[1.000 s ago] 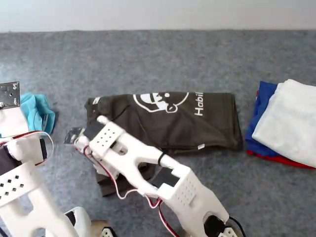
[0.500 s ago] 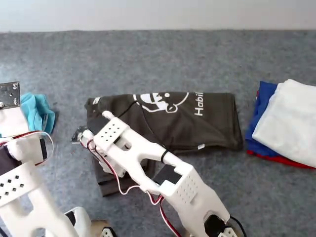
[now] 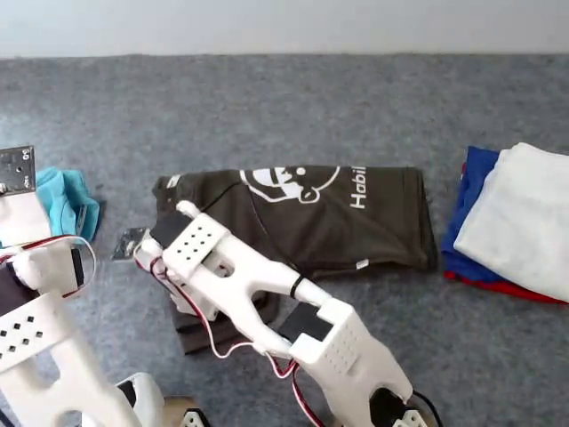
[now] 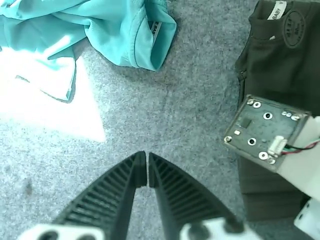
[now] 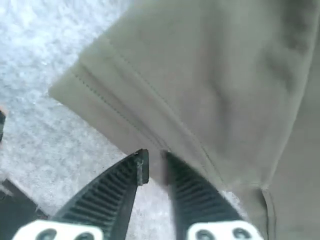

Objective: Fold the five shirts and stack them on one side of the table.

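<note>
An olive-brown shirt [image 5: 215, 75] lies flat on the grey, carpet-like table [image 5: 45, 145]. Its hem [image 5: 115, 100] ends in a blunt corner that juts onto the grey surface, and 2 stitched lines run along the cloth just inside that edge. The right gripper [image 5: 156, 165] sits at the shirt's hem, some way along from the corner. Its 2 black ribbed fingers [image 5: 110, 195] are drawn in to a narrow gap, with the hem's edge beneath their tips. Off the shirt, on the table beyond the gripper, a black object [image 5: 15, 210] shows only in part.
</note>
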Controlling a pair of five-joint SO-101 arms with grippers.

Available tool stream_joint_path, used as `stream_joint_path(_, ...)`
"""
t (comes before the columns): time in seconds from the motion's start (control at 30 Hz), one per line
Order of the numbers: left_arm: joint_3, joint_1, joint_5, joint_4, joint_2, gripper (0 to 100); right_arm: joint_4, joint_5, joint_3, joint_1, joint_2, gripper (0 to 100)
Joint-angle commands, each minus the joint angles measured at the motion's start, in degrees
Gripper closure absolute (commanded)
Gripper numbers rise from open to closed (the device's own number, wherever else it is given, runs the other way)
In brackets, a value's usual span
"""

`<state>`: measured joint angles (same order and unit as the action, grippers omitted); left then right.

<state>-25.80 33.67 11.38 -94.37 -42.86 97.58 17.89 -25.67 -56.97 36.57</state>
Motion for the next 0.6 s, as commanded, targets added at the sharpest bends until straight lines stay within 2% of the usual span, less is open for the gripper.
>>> stream_joint_path(0.0,0.66,-0.09,-0.62,0.88,-0.97,98,-2.07,-0.09,-1.93,-0.92,0.57,81.3)
stream_joint_path(0.3,0.57,-0.09,-0.62,0.88,-0.97,98,-5.05,0.0,-1.93,-1.54,4.44,81.3)
stream_joint_path(0.5,0.57,-0.09,-0.62,0.88,-0.97,98,-4.97,0.35,-1.93,-1.36,5.85,98.3)
stream_joint_path(0.57,0.57,-0.09,-0.62,0.88,-0.97,98,-4.79,0.35,-2.02,-0.75,5.76,98.8)
